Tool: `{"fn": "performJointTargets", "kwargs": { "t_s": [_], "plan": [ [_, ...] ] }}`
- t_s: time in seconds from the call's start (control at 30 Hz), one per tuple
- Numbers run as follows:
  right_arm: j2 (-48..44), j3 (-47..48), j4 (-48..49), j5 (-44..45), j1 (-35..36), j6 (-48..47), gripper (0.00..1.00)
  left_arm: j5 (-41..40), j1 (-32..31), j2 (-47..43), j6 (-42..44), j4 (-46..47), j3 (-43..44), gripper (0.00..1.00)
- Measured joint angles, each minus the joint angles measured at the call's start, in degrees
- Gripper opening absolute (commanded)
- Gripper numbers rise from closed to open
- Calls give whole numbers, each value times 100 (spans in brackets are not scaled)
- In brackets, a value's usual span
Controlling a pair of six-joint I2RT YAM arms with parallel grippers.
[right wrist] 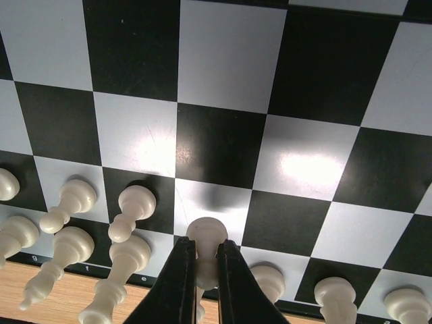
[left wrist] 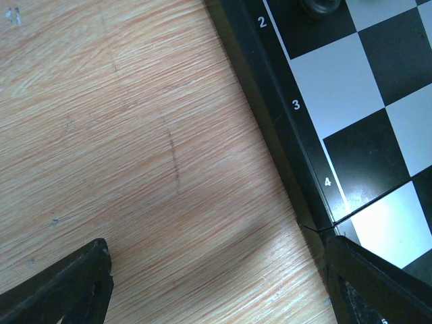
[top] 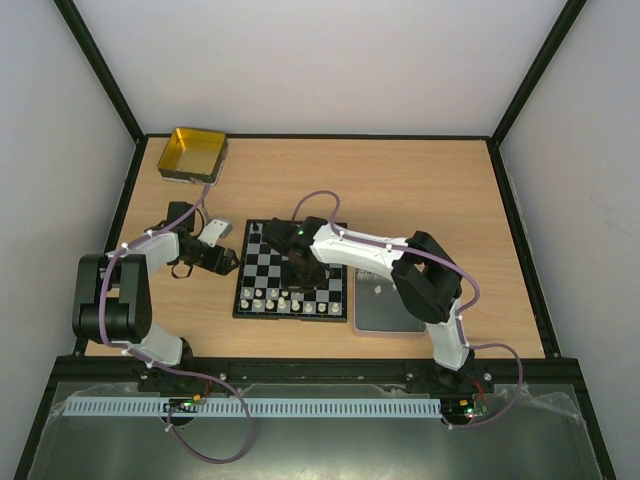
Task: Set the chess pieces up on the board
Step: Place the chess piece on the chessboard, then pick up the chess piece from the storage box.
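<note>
The chequered board [top: 262, 262] lies in the middle of the table, with several white pieces [top: 272, 297] along its near rows and a black piece [top: 253, 242] at its far left. My right gripper [top: 297, 268] hovers over the board's near half. In the right wrist view the right gripper [right wrist: 206, 251] is shut on a white pawn [right wrist: 206, 236], held above a white square beside other white pieces [right wrist: 131, 206]. My left gripper [top: 225, 262] is open and empty just left of the board. In the left wrist view its fingers [left wrist: 74, 283] straddle bare wood by the board's numbered border [left wrist: 297, 128].
A yellow square tin [top: 193, 155] stands at the far left corner. A grey tray [top: 385, 310] lies right of the board under the right arm, with a small white piece [top: 379, 288] on it.
</note>
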Motion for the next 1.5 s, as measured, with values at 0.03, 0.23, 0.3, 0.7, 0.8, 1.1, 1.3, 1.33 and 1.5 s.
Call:
{"fn": "performJointTargets", "kwargs": {
  "t_s": [0.03,0.23,0.3,0.7,0.8,1.1,1.3,1.33,1.5],
  "plan": [
    [0,0,0,0,0,0,4,0,0,0,0,0,2,86],
    [52,7,2,-11,2,0,5,2,0,0,0,-2,2,86],
    [74,7,2,-26,2,0,5,2,0,0,0,0,2,85],
    [120,7,15,-101,22,0,13,28,26,0,2,-9,2,85],
    [122,7,17,-120,33,0,13,31,28,0,2,-9,2,85],
    [127,9,11,-74,33,0,16,33,28,0,2,-11,2,86],
    [-17,4,-20,181,-26,24,22,33,28,0,0,-11,0,86],
    [-90,-11,-17,216,-44,22,22,31,28,0,0,-11,2,86],
    [-848,-439,26,437,-317,59,33,-2,26,0,-4,-2,2,86]
  ]
}}
